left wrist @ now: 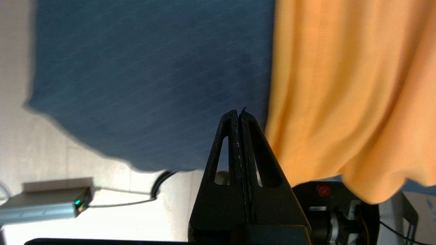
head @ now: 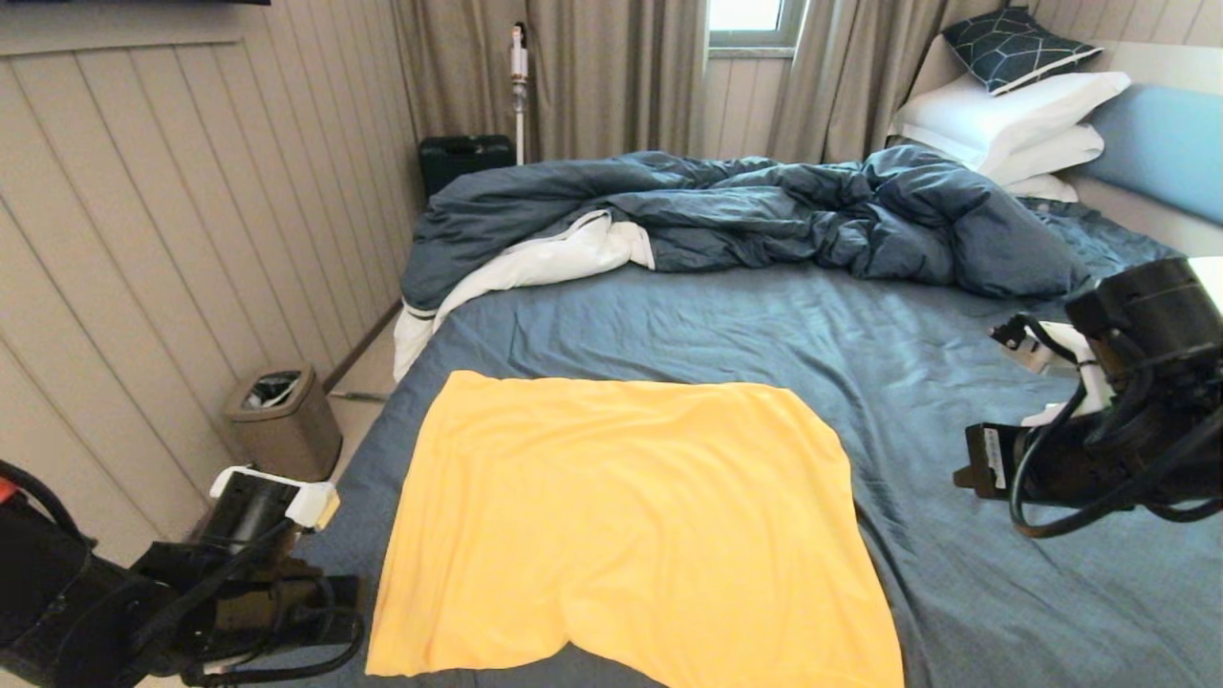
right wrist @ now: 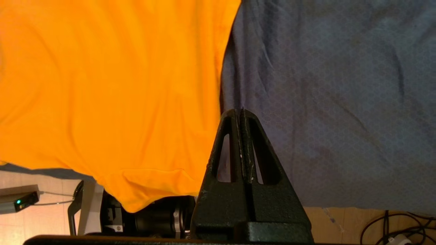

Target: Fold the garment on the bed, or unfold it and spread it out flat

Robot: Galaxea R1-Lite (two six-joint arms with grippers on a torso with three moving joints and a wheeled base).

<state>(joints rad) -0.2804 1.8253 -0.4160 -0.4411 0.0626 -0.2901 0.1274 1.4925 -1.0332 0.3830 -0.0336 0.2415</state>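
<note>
Basically done, by the look of it: the yellow shirt (head: 626, 526) lies spread on the near part of the bed (head: 955, 325), one flat panel with shallow ripples only. No sleeves or collar show, so I can't tell whether it's folded in half or just lying with the sleeves tucked under. Its near hem hangs a little over the bed's front edge, which both wrist views show.

Left gripper (left wrist: 239, 114) is off the shirt, beside its left edge over bare sheet, fingers pressed together on nothing. Right gripper (right wrist: 242, 112) is likewise clear, beside the shirt's right edge, fingers together and empty. In the head view the right arm is raised above the sheet on the right side; the left arm sits low at the bed's near left corner.

Left to do, my guess: smooth the ripples and pull the overhanging hem back, if anything.

Around: rumpled dark blue duvet (head: 745, 210) at the far side, well apart from the shirt; white pillows (head: 1013, 115) at the headboard; small bin (head: 284, 420) on the floor to the left. Nothing blocks the shirt.
</note>
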